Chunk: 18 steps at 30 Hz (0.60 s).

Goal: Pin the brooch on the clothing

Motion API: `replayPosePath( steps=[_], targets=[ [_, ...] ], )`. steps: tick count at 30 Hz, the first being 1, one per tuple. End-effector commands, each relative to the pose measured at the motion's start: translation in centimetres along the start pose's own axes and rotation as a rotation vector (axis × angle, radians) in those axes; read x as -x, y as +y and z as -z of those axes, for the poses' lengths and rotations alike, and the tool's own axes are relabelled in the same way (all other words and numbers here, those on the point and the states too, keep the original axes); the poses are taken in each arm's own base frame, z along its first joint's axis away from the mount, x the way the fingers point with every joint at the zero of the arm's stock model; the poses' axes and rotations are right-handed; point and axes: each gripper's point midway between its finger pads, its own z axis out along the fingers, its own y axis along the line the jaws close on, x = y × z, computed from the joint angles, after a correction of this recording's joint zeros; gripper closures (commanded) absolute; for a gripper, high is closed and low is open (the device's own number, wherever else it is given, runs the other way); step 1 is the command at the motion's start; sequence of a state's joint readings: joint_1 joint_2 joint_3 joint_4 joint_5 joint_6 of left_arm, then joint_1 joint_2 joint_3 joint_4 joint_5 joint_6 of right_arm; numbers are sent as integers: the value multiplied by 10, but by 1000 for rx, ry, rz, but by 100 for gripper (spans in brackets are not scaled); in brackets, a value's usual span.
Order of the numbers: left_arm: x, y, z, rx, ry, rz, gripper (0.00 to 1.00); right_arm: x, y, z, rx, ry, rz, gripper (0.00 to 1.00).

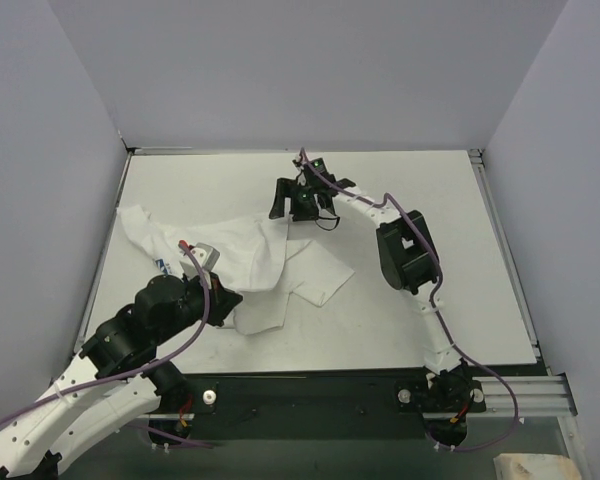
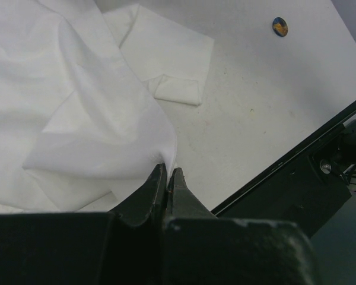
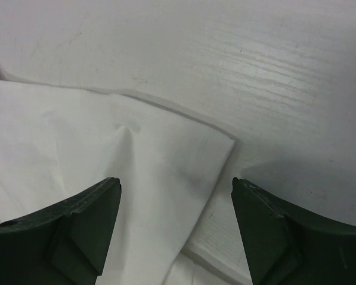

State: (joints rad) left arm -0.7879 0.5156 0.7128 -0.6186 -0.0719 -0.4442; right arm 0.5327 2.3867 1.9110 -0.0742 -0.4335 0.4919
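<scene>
**(a) L wrist view.** L gripper (image 2: 168, 172): jaws pressed tight together, tips pinching a raised fold of the shirt (image 2: 89, 119). Cloth spreads crumpled to the left and beyond. A folded sleeve (image 2: 178, 89) lies flat on the table (image 2: 255, 119). Brooch (image 2: 279, 27) lies on bare tabletop at upper right, well apart from shirt and both grippers; round, dark rim, orange centre. Black rail (image 2: 285, 172) runs along the table's edge at right.

**(b) R wrist view.** R gripper (image 3: 175, 181): jaws wide apart, nothing gripped. It hangs over a flat corner of the shirt. L-hand finger (image 3: 83, 225) is over cloth, the other over bare table. Whether the tips touch the surface: cannot tell.

**(c) Top view.** Shirt is bunched left of centre. A blue print (image 1: 163, 265) shows at its left edge, just beside the L arm. L gripper is at the shirt's near edge, R gripper at its far-right corner. Brooch not made out in this view.
</scene>
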Motion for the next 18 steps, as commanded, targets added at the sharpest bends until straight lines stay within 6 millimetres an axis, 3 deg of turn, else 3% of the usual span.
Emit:
replayPosePath(
  steps=[1,2,4,6,13,16,18],
  targets=[
    [18,-12,-2,-46,-64,10,100,-23,-5,-8,-96,64,68,24],
    [20,-12,-2,-47,-68,9,100,-27,-2,-10,-120,69,98,24],
    [20,-11,-3,-42,-64,5,100,-37,-17,-11,-219,94,145,24],
    [21,-12,-3,-43,-64,-1,100,-47,-19,-13,-271,117,171,25],
    [23,-14,-3,-49,-67,-3,100,-51,-21,-19,-369,125,224,33],
    [26,-15,0,-53,-76,-1,100,-53,-20,-22,-365,144,211,47],
    [26,-14,0,-51,-77,-1,100,-54,-20,-22,-364,149,205,72]
  ],
)
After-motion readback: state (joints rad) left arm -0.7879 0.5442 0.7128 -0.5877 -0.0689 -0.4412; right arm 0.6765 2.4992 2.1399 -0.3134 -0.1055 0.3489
